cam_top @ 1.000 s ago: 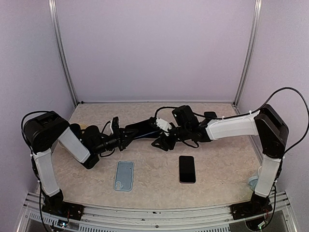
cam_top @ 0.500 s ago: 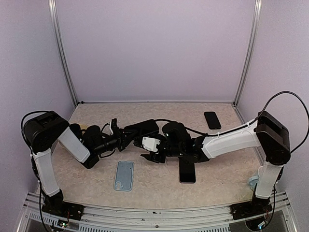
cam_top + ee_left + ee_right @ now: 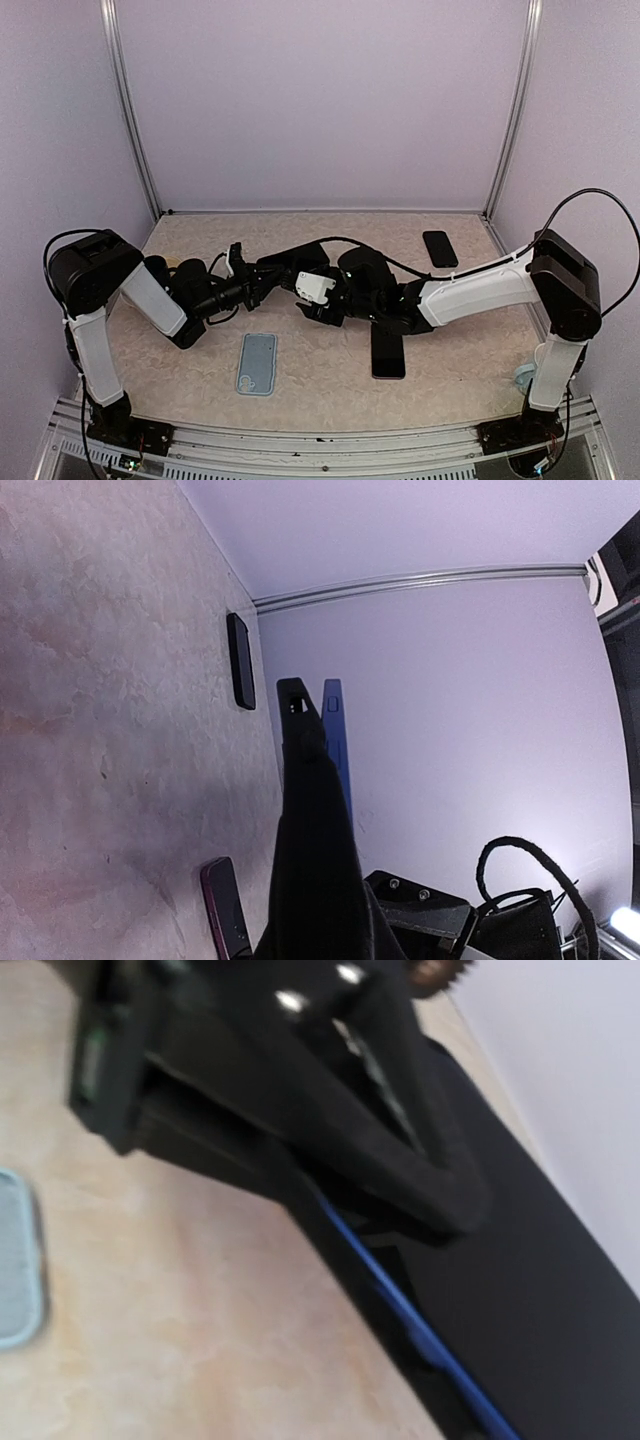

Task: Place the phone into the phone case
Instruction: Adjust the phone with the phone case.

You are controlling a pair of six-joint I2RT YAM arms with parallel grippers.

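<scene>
A light blue phone case [image 3: 257, 363] lies flat at the front left of the table; its edge also shows in the right wrist view [image 3: 15, 1260]. A black phone [image 3: 388, 352] lies to its right, its far end under my right arm; it also shows in the left wrist view [image 3: 226, 910]. My left gripper [image 3: 262, 278] is shut on a flat black slab with a blue edge [image 3: 298, 260], held above the table [image 3: 312, 810]. My right gripper [image 3: 318, 305] is right beside that slab [image 3: 400, 1310]; its fingers are blurred.
A second black phone [image 3: 438, 248] lies at the back right, also in the left wrist view [image 3: 240, 660]. A small pale object [image 3: 522, 378] sits by the right arm's base. Metal posts and purple walls close in the table. My arms cross the middle.
My right arm has swung left and forward from the back middle, close up to the slab, and now covers the black phone's far end. My left gripper has barely moved.
</scene>
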